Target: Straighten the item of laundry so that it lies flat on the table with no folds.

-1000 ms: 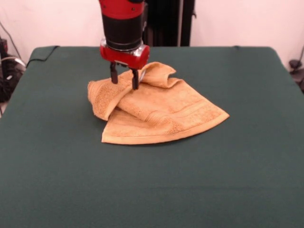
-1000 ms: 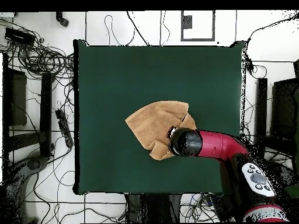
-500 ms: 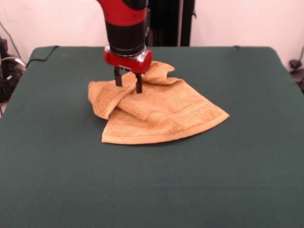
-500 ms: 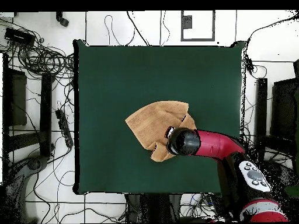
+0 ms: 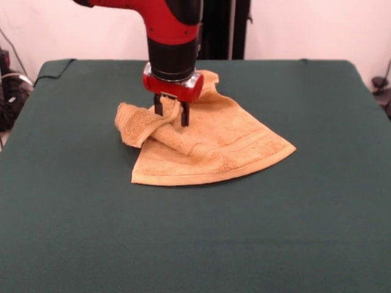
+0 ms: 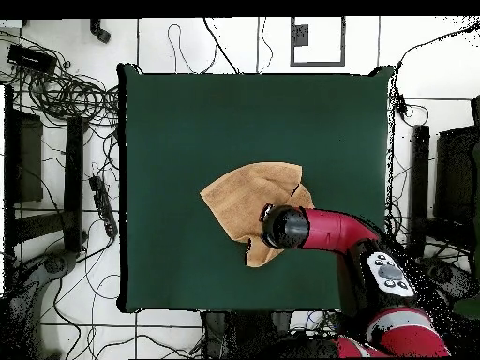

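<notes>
Pincer (image 5: pixel 171 113) open on towel (image 5: pixel 214 143) — front only

Crumpled orange towel (image 6: pixel 246 199) near middle of green table (image 6: pixel 187 122); red arm (image 6: pixel 333 231) overlaps towel's edge.

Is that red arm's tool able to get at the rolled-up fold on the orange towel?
Probably yes: the tool hangs open right over the raised fold of the orange-tan terry towel, with nothing between them.
</notes>
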